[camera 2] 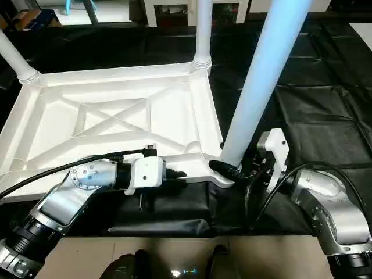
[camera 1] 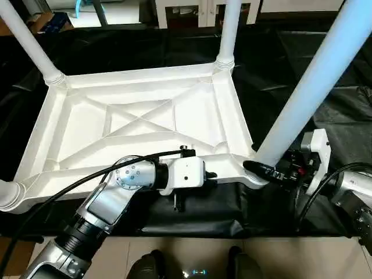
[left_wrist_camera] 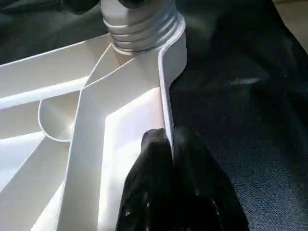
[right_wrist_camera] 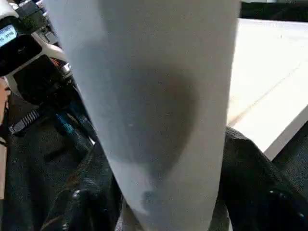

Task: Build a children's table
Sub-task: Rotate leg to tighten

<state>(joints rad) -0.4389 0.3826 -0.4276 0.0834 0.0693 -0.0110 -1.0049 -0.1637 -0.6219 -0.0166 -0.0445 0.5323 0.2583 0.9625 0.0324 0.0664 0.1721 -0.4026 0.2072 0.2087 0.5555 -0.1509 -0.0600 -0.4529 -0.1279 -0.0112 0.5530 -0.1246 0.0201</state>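
Note:
The children's table top [camera 1: 139, 125] lies upside down on a black sheet, its X-ribs facing up. White legs stand in the far left socket [camera 1: 32, 43] and the far right socket [camera 1: 228, 32]. Another leg's end [camera 1: 6, 195] shows at the near left corner. My left gripper [camera 1: 212, 174] is shut on the top's near rim [left_wrist_camera: 166, 96], its black fingers [left_wrist_camera: 144, 192] pinching the thin wall. At the near right corner a fourth leg [camera 1: 314, 81] rises at a tilt from its socket. My right gripper [camera 1: 264, 170] is shut on this leg's base, a finger [right_wrist_camera: 255, 183] on each side.
The black sheet [camera 1: 325, 116] covers the work table around the top. White furniture [camera 1: 192, 11] stands along the back, and a box [camera 1: 49, 23] sits at the far left. My feet [camera 1: 145, 267] are at the sheet's near edge. A black cable [camera 1: 70, 186] runs over my left forearm.

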